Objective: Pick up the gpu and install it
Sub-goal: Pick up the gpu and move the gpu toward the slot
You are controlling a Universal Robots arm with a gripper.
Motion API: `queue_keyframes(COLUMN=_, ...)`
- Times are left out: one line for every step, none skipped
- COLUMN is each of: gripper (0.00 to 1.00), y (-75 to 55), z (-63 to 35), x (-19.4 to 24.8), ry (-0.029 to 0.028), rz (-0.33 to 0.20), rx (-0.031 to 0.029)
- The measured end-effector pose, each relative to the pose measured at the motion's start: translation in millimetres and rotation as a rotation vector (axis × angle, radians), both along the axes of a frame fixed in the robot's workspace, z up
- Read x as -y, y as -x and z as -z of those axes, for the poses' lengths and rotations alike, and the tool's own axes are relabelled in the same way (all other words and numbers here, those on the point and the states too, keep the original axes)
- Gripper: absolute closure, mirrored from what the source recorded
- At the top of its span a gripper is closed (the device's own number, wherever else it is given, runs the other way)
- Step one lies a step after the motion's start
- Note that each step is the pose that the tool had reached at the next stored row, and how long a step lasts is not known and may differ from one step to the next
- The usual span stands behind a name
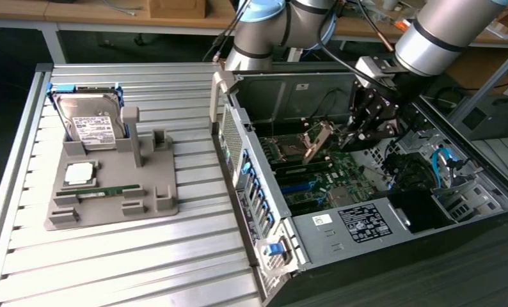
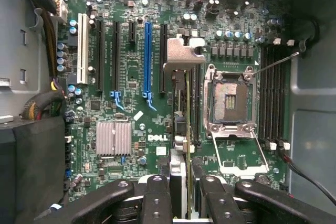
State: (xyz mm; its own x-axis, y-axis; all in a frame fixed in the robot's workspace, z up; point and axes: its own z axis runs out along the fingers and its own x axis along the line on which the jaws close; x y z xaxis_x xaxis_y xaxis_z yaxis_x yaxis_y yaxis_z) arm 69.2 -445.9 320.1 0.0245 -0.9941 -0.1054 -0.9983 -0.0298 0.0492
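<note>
The gpu (image 1: 317, 144) hangs tilted inside the open computer case, above the motherboard (image 1: 322, 185). My gripper (image 1: 350, 135) is shut on it from the exterior view's right. In the wrist view the gpu (image 2: 185, 59) appears edge-on, its metal end bracket at the far end, and it is held between my gripper's (image 2: 186, 203) two fingers (image 2: 157, 199). The card floats above the motherboard (image 2: 126, 114), over the strip between a black slot (image 2: 164, 59) and the open CPU socket (image 2: 229, 98). It is not seated in any slot.
A blue slot (image 2: 148, 61) and further black slots lie beside the card, with a silver heatsink (image 2: 113, 138) nearby. The case's metal walls (image 1: 237, 147) enclose the work area. On the slatted table a grey fixture (image 1: 109, 204) holds a hard drive (image 1: 90, 121), a CPU (image 1: 79, 171) and a memory stick (image 1: 100, 190).
</note>
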Motion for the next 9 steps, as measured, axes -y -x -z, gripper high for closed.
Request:
queue_keyframes(gripper=0.73, y=0.4, z=0.1, x=0.8, ry=-0.0001, rz=0.000, rx=0.0000)
queue_keyframes(gripper=0.73, y=1.0, z=0.3, x=1.9, ry=-0.0002, rz=0.000, rx=0.0000)
queue_keyframes(gripper=0.73, y=1.3, z=0.4, x=2.6, ry=-0.0003, rz=0.000, rx=0.0000)
queue_keyframes(gripper=0.73, y=1.8, z=0.6, x=3.6, ry=-0.0003, rz=0.000, rx=0.0000)
queue_keyframes(gripper=0.73, y=2.2, z=0.7, x=4.4, ry=-0.0003, rz=0.000, rx=0.0000)
queue_keyframes(gripper=0.73, y=2.6, z=0.8, x=5.1, ry=-0.0003, rz=0.000, rx=0.0000)
queue_keyframes(gripper=0.73, y=3.0, z=0.9, x=5.7, ry=-0.0003, rz=0.000, rx=0.0000)
queue_keyframes(gripper=0.73, y=3.4, z=1.1, x=6.5, ry=-0.0003, rz=0.000, rx=0.0000)
queue_keyframes(gripper=0.73, y=3.9, z=1.2, x=7.2, ry=-0.0003, rz=0.000, rx=0.0000)
